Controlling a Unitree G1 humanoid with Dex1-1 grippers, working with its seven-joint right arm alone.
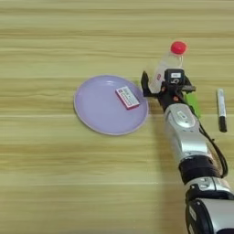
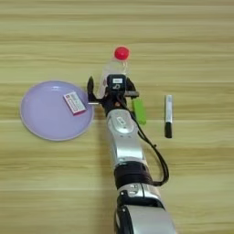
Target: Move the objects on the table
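Black two-fingered right gripper (image 2: 101, 89) is seen spread wide beside the clear plastic red-capped bottle (image 2: 114, 66); the flat red-and-white box (image 1: 127, 97) lies on the round lilac plate (image 1: 93, 116), the bright-green oblong block (image 2: 139, 111) by the forearm.

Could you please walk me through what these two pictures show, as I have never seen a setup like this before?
Both pictures come from a stereo camera on a humanoid robot's head, looking down at a wooden table; one is the left eye, one the right, so the scene is the same, only slightly offset. The silver limb rising from the bottom is the robot's right arm, ending in a black two-fingered end effector. It sits at a clear bottle with a red cap; it is open and does not grip it. A red-and-white box lies on a lilac plate. A green block and a marker pen lie to the arm's right.
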